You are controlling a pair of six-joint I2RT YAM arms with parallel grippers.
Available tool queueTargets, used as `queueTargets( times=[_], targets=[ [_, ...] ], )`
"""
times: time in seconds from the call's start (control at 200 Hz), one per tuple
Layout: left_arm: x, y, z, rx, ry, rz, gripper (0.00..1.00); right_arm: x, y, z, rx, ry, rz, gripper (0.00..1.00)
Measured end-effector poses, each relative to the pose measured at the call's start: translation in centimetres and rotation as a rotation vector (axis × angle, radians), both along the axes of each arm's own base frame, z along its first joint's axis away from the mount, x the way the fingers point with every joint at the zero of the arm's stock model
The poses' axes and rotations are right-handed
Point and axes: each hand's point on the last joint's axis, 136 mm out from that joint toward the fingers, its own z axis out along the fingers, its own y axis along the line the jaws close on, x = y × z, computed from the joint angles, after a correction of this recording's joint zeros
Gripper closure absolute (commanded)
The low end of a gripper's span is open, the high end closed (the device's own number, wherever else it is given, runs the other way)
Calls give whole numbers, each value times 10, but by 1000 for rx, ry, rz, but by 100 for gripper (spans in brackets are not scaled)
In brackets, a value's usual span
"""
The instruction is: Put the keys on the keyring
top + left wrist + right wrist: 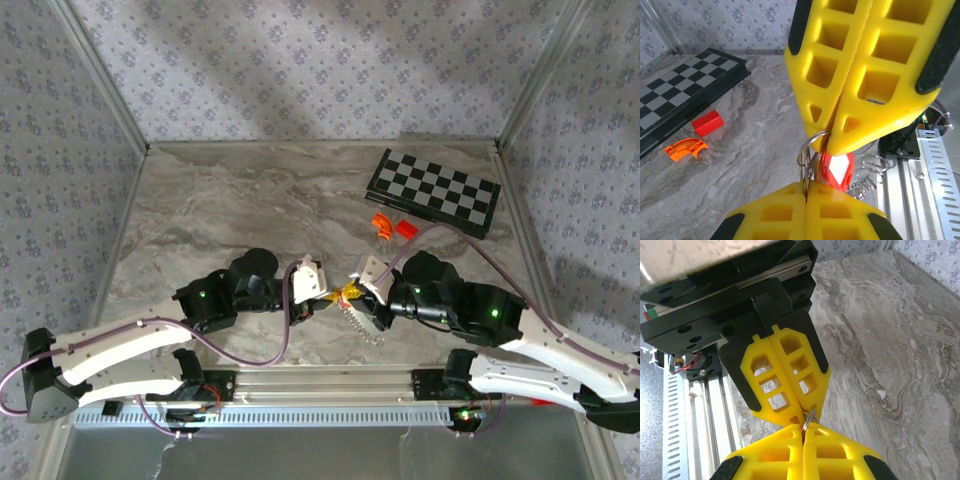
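My two grippers meet tip to tip near the table's front middle. The keys are a silvery ring point(808, 156) with a red tag point(836, 170), held between the tips and off the table. My left gripper point(806, 187) is shut on the ring's lower edge. My right gripper point(832, 144) is shut on its upper part, with the tag hanging just under its fingertips. In the right wrist view the right gripper point(804, 429) pinches the ring point(810, 418) against the left gripper point(801, 414). The keyring point(366, 325), a pale coiled chain, trails below the tips; its coils point(867, 172) show behind the tag. What holds it is hidden.
A folded chessboard point(432, 192) lies at the back right, with an orange curved piece point(380, 225) and a red block point(405, 229) in front of it. The aluminium rail point(330, 385) runs along the near edge, close under both arms. Patterned walls enclose the marble table point(230, 210).
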Motion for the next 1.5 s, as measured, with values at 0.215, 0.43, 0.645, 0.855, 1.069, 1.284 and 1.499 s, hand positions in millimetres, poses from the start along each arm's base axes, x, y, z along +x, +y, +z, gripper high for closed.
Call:
queueTargets(
  times=[0.215, 0.43, 0.645, 0.855, 1.069, 1.284, 1.499],
  targets=[
    [2, 6, -1, 23, -52, 7, 100, 1, -1, 1, -56, 51, -21, 100],
    [4, 9, -14, 88, -79, 3, 100, 2, -1, -13, -167, 129, -48, 100],
    [2, 8, -10, 96, -112, -12, 100, 1, -5, -9, -244, 194, -73, 100],
    [-3, 7, -11, 104, -127, -26, 100, -2, -8, -10, -303, 249, -90, 100],
    [-9, 10, -7, 94, -127, -37, 93, -9, -5, -10, -293, 297, -81, 100],
    [-12, 12, -4, 75, -106, -44, 70, -13, -4, -2, -247, 314, -65, 100],
    [-15, 17, -8, 71, -91, -43, 67, -10, -2, 3, -221, 308, -69, 100]
  ],
)
